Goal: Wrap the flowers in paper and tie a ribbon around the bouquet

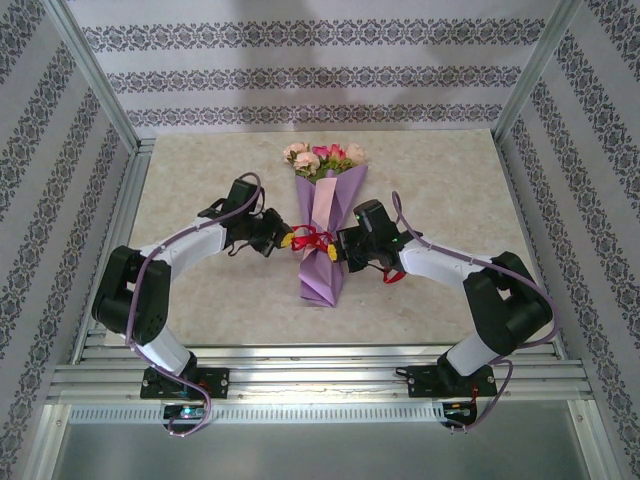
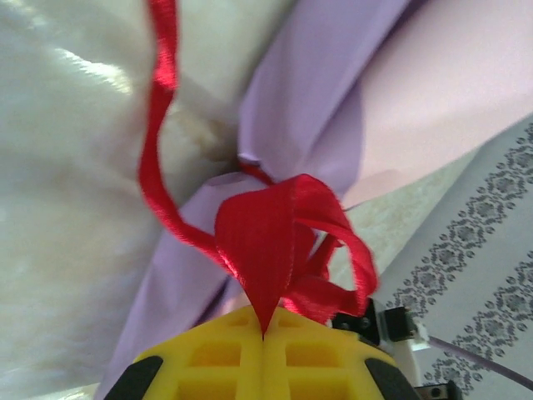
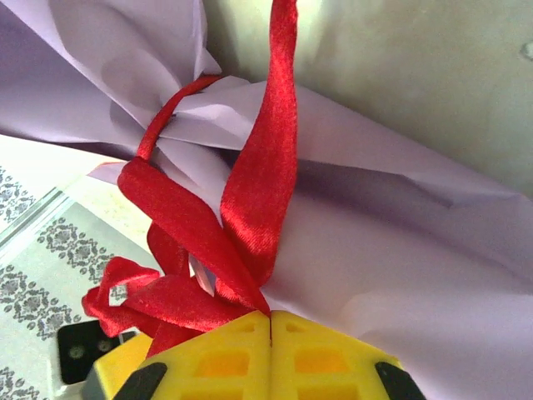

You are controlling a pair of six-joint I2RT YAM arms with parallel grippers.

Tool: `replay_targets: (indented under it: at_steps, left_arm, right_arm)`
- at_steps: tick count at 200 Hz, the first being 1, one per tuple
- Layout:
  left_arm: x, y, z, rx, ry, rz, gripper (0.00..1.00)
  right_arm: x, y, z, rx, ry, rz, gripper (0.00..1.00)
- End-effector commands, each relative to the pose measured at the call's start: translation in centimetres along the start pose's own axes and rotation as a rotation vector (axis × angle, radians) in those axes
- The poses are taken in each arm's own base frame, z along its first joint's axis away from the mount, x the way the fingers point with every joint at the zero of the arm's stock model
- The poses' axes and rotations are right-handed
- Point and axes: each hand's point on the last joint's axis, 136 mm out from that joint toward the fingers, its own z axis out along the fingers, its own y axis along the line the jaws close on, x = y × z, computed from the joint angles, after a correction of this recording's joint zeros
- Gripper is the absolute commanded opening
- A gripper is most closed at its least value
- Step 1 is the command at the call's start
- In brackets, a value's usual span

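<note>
I judge the wrapping done. The bouquet [image 1: 322,280] lies in the middle of the top view on the table [image 1: 440,180]. Its paper [image 1: 335,200] is rolled into a long purple cone with a pink inner edge, and the flowers [image 1: 325,155] poke out at the upper end. The ribbon [image 1: 313,240] runs round the cone's waist, cinching the paper in, with red loops bunched there. My left tool [image 1: 285,241] is closed on one loop, pinched at the seam of its yellow fingers, low centre in the left wrist view. My right tool [image 1: 334,252] is closed on ribbon strands the same way. What seems left is drawing the bow tight and letting go. I cannot tell whether the knot is secure.
</note>
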Motion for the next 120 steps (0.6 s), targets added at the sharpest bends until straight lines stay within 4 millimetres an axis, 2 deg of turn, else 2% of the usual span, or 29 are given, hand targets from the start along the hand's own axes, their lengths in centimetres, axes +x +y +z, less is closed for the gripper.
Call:
replay_targets:
  at_steps: [1,20,47,67,82,104,120]
  left_arm:
    - [0.9,0.8,-0.8,-0.037,-0.013,-0.027,0.06]
    - [1.2,1.5,-1.8,-0.084,-0.025,-0.068,0.28]
    - [1.8,2.6,-3.7,-0.145,-0.070,-0.154,0.43]
    - [2.3,2.1,-5.7,-0.164,-0.135,-0.182,0.49]
    - [3.3,0.7,-6.7,-0.146,-0.163,-0.197,0.52]
    - [5.4,-0.9,-6.7,-0.161,-0.152,-0.221,0.54]
    - [6.4,-1.0,-6.7,-0.214,-0.146,-0.252,0.56]
  right_arm:
    - [0.1,-0.5,0.2,0.000,0.005,0.010,0.00]
    - [0.2,-0.2,0.3,-0.006,0.008,0.007,0.00]
    - [0.3,0.0,0.3,-0.010,0.010,0.002,0.00]
    - [0.4,0.1,0.4,-0.012,0.012,0.002,0.00]
    - [0.4,0.2,0.4,-0.014,0.012,0.001,0.00]
    - [0.4,0.3,0.5,-0.017,0.015,0.002,0.00]
    - [0.4,0.3,0.5,-0.018,0.015,0.003,0.00]
